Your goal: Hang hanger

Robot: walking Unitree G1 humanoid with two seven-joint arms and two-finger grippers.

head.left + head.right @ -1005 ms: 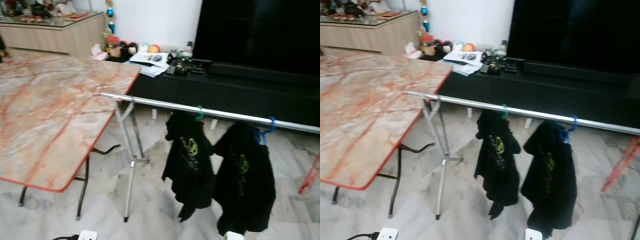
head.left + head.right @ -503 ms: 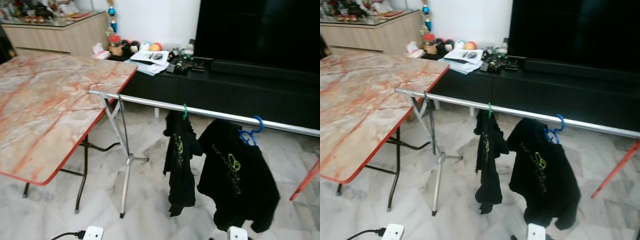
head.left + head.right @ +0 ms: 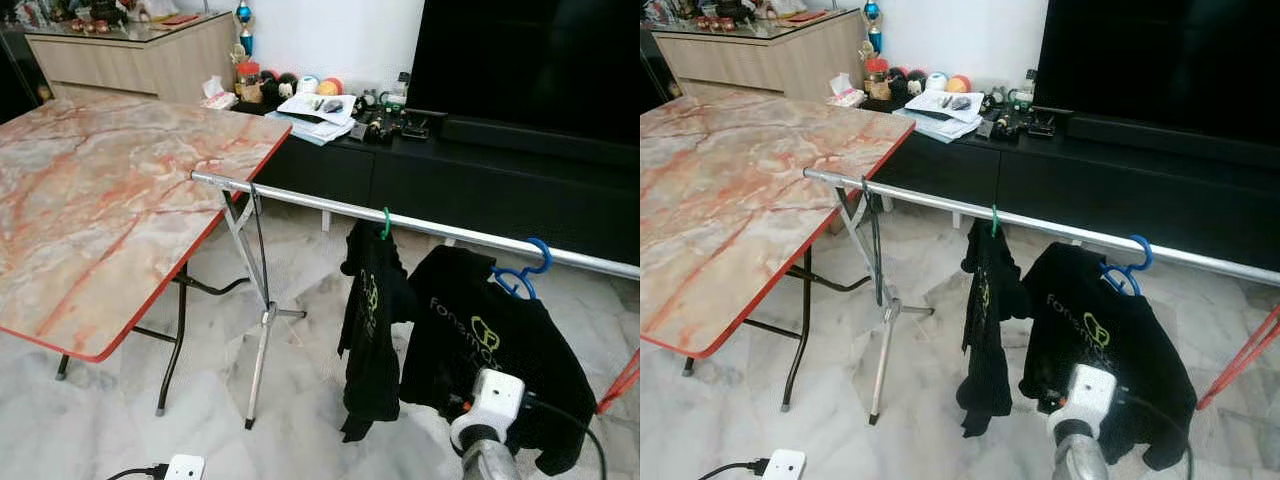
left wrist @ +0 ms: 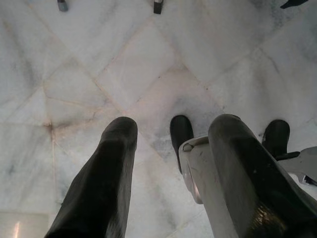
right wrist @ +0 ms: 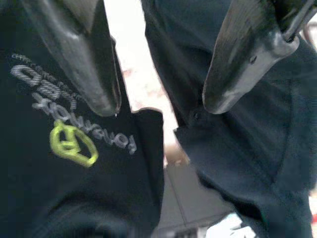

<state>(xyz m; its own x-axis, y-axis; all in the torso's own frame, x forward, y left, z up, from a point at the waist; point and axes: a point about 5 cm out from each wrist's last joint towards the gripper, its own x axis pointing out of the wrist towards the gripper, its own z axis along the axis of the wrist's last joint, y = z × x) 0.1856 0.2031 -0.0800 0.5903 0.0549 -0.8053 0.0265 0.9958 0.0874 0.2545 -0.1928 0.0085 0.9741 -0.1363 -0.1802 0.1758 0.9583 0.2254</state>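
- Rail (image 3: 330, 205): silver, runs from the marble table (image 3: 90, 210) edge off to the right, standing on a folding leg (image 3: 262, 330).
- Blue hanger (image 3: 520, 275) is hooked over the rail with a black shirt (image 3: 490, 350) on it, shirt sitting skewed. Green hanger (image 3: 385, 224) with a second black shirt (image 3: 368, 330) hangs just beside it.
- Judgement: hang looks done or nearly done.
- Right gripper (image 5: 163, 106): fingers spread, holding nothing, black shirt fabric and its yellow-green logo right in front. The right arm's white wrist unit (image 3: 490, 400) sits low, against the blue hanger's shirt.
- Left gripper (image 4: 173, 148): fingers apart, empty, pointing down at the marble floor (image 4: 148, 74), idle.
- Risks:
  - open fingers are close to loose cloth; a snag on pull-back could drag the shirt, twist the hanger or lift the hook off.
  - rail looks light on a thin leg; an arm bump could shift or tip it.
  - power strip (image 3: 185, 468) and cable on the floor near the feet, trip hazard when stepping back.
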